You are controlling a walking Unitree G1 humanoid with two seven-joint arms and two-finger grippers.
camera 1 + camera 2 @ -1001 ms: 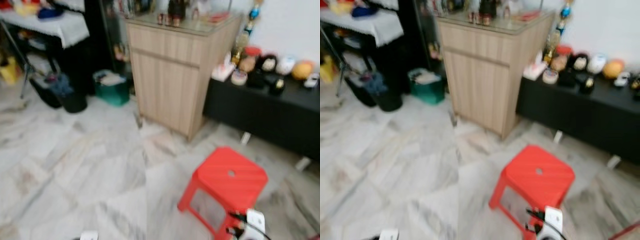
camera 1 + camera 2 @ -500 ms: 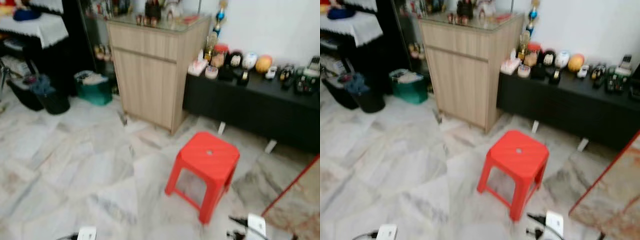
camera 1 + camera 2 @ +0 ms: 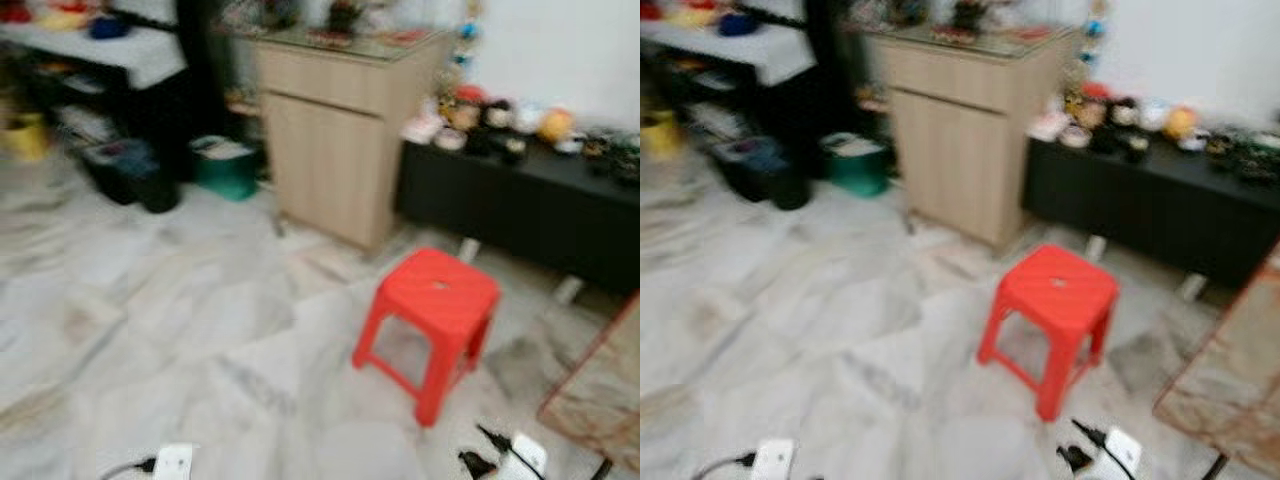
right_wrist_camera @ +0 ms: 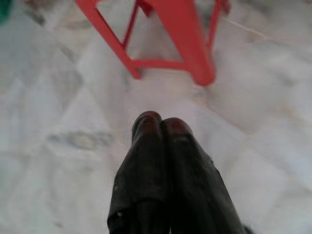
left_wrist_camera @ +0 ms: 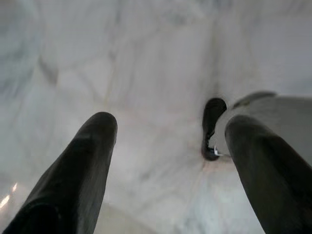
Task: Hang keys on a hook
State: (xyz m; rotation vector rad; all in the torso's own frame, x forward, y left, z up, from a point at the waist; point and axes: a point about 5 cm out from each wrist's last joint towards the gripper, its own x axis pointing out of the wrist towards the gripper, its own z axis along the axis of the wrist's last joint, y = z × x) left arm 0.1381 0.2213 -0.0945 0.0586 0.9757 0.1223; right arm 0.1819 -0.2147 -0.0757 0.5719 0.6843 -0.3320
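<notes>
view swung left, red stool (image 3: 437, 296) nearer

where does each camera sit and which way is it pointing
Left and right eye views: on the head, looking forward and down at the red stool, wooden cabinet and marble floor.
Left wrist view: along the open left claw, down at the floor.
Right wrist view: along the shut right claw, toward the stool; the stool is shared with the eye views.

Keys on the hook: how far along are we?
Nothing looks done. No keys or hook can be made out. The left tool is open and empty over the marble floor; the right tool is shut near the red stool. Finding, grasping and hanging remain.
</notes>
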